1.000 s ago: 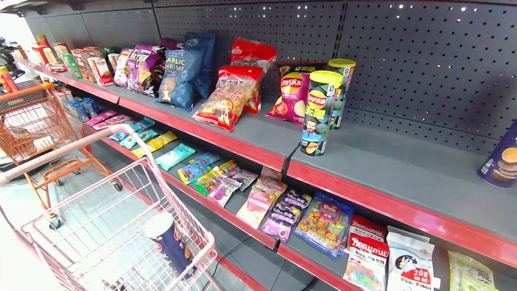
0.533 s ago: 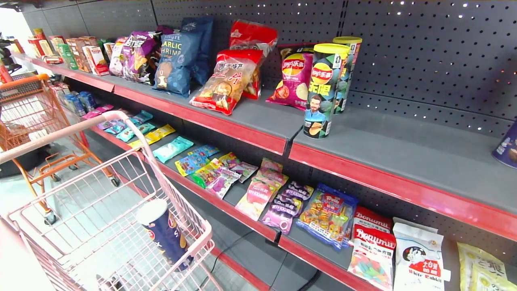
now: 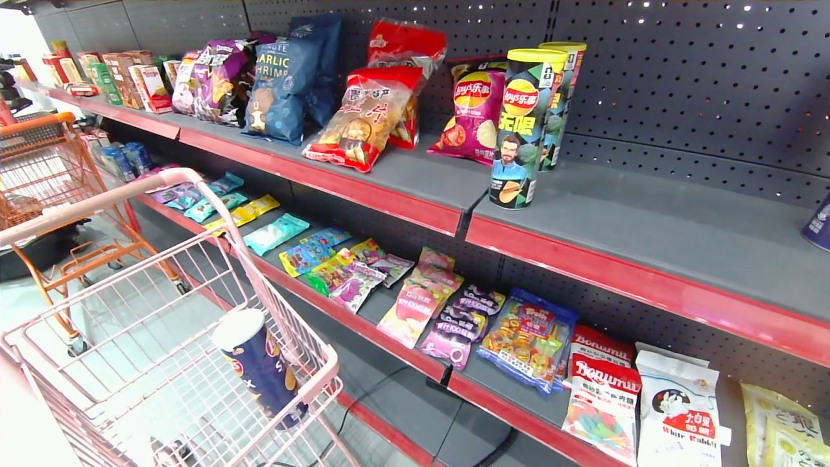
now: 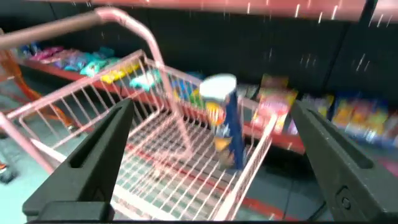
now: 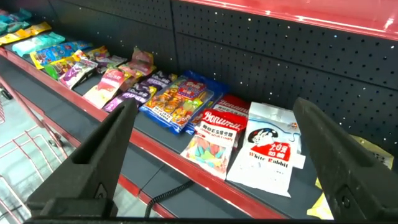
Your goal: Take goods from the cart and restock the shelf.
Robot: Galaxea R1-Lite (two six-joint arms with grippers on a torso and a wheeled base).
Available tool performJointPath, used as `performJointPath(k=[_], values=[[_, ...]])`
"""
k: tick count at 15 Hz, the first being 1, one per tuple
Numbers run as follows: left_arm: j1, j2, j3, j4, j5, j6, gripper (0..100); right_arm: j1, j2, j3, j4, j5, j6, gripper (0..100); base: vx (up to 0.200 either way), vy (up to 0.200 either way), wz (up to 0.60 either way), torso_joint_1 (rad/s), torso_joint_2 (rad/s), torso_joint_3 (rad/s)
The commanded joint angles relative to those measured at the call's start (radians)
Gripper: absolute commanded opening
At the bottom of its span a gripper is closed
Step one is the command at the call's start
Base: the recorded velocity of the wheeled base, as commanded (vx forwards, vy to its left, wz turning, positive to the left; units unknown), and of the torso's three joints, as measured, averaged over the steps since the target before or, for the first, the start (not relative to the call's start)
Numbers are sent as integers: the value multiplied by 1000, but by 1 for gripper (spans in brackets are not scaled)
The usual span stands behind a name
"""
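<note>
Over the last second our head view shifts as a whole. The upper shelf (image 3: 648,227) and its goods climb in the picture and the pink cart (image 3: 322,379) slides along with them. We read that as our camera moving, not the goods, since nothing changes place against its neighbours.

The dark blue can (image 3: 259,366) leans inside the pink cart against its front corner, not yet picked. Our left claw (image 4: 211,106) hangs above the cart with its fingers spread wide and empty, the can between them in its own view. Our right claw (image 5: 214,106) is just as wide and empty, and faces the lower shelf (image 5: 155,162) of flat candy bags. We judge the restock still at its approach step, with the grasp yet to come.

The upper shelf is grey with a red front lip. It is bare to the right of the two yellow-lidded cans (image 3: 522,130), so that looks a likely spot. Snack bags crowd its left part, and a perforated back panel (image 3: 681,84) rises behind. An orange cart (image 3: 39,168) stands farther down the pale-floored aisle, and a black cable (image 3: 363,402) trails under the lower shelf.
</note>
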Motion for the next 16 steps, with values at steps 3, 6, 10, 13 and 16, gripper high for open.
performJointPath(k=[3,6,10,13,16], values=[[64,836,-256,-193,250,-310,100,0,1,0,0,1,1,100,0,0,0,0,0,0],[34,1150,62,-694,91,-252,100,-1,1,0,0,1,1,100,0,0,0,0,0,0],[21,1420,108,-888,8,-149,100,0,1,0,0,2,1,100,0,0,0,0,0,0],[16,1473,135,-885,-138,-26,100,-1,1,0,0,2,-1,100,0,0,0,0,0,0],[16,1577,109,-923,-144,-14,100,-1,1,0,0,2,1,100,0,0,0,0,0,0]])
